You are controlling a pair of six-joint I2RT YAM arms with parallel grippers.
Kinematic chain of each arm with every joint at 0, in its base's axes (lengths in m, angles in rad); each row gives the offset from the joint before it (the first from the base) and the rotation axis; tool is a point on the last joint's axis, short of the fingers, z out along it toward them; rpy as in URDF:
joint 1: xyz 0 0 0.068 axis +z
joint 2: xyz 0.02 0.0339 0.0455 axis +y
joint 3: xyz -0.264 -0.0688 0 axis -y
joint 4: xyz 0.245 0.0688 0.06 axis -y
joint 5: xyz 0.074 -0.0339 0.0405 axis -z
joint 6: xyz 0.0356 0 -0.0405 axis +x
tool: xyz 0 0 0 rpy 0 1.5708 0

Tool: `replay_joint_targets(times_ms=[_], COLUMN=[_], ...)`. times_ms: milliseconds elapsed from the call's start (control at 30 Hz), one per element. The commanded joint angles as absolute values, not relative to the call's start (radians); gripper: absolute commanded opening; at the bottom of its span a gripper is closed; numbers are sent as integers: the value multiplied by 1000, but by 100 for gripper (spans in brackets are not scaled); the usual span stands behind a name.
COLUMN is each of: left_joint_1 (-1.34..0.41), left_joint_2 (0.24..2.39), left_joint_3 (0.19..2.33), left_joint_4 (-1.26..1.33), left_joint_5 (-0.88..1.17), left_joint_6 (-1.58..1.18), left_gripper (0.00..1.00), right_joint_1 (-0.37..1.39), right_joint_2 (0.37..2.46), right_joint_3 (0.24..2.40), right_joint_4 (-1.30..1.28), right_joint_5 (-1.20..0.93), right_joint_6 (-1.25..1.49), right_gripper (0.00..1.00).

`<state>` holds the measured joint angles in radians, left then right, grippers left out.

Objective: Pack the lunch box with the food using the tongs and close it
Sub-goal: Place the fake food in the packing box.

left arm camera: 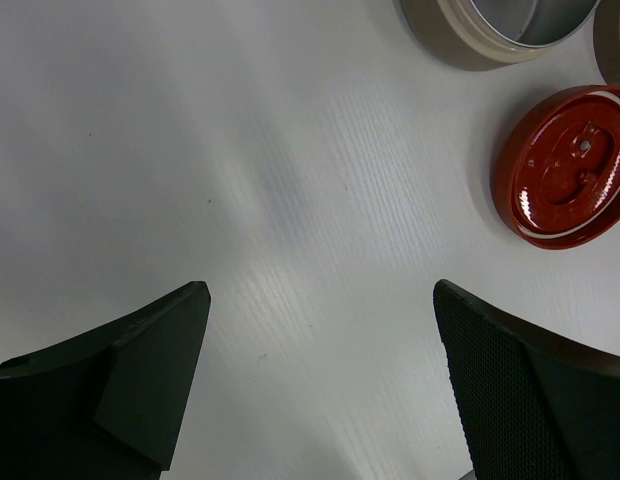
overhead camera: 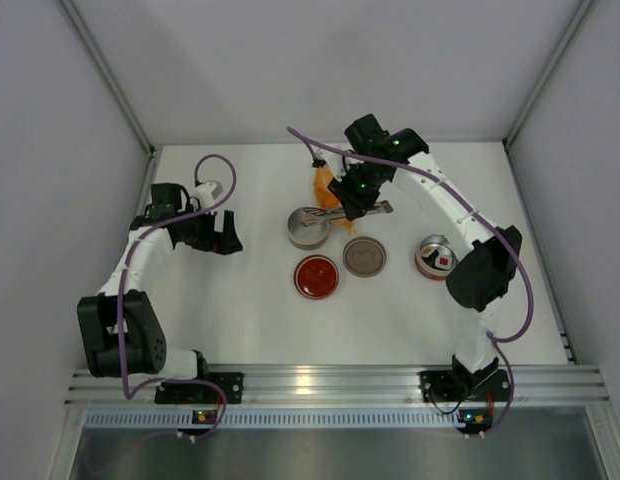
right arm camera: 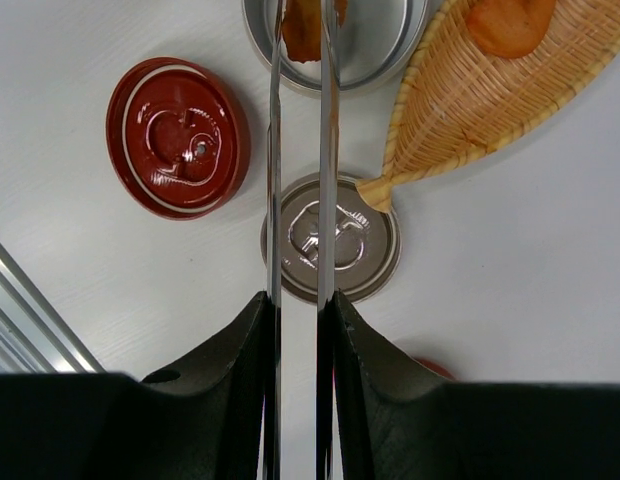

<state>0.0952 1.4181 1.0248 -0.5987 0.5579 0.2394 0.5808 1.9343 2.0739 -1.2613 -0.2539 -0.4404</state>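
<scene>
My right gripper (right arm camera: 298, 300) (overhead camera: 352, 205) is shut on the silver tongs (right arm camera: 327, 150) (overhead camera: 315, 213). Their two thin arms reach over the round metal lunch box (right arm camera: 385, 55) (overhead camera: 308, 228). An orange-brown piece of food (right arm camera: 302, 28) shows between the tong tips inside the box's rim; I cannot tell whether it is lifted or resting. Another orange-brown lump (right arm camera: 510, 20) lies in the woven leaf-shaped dish (right arm camera: 470, 100) (overhead camera: 323, 185) beside the box. My left gripper (left arm camera: 320, 290) (overhead camera: 225, 238) hangs open over bare table, left of the box (left arm camera: 490, 30).
A red lid (overhead camera: 317, 276) (right arm camera: 178, 137) (left arm camera: 570, 165) and a beige round lid (overhead camera: 364, 256) (right arm camera: 330, 238) lie upside down in front of the lunch box. A round metal container (overhead camera: 435, 256) stands to the right. Walls enclose the table on three sides.
</scene>
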Motion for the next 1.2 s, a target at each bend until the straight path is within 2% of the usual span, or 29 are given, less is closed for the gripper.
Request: replay_joint_targets(times_ms=[0,233,467,867,1167], left_joint_1=[92,92,92,92,92], left_joint_2=[1388,1393,1393,1384,1381], left_joint_3=[1020,1020,1028,1035,1025], left_joint_4=[-571,-569,-569,-577,-577], left_joint_5=[558,555,561,560,549], left_joint_6=[261,264,256,258,268], left_gripper=[98,98,98,98,98], right_joint_1=[611,614,614,537,538], right_joint_2=[1960,1968,1962,1947,1847], right_joint_3=[2071,2060,2102,2184,2004], right_joint_4=[-1203,-1192,-1203,-1206,-1287], right_joint_5=[-268,-275,-285,-298,-422], right_joint_6=[-423,-423,-410,-385,-526], right_gripper=[20,36,43,42,39])
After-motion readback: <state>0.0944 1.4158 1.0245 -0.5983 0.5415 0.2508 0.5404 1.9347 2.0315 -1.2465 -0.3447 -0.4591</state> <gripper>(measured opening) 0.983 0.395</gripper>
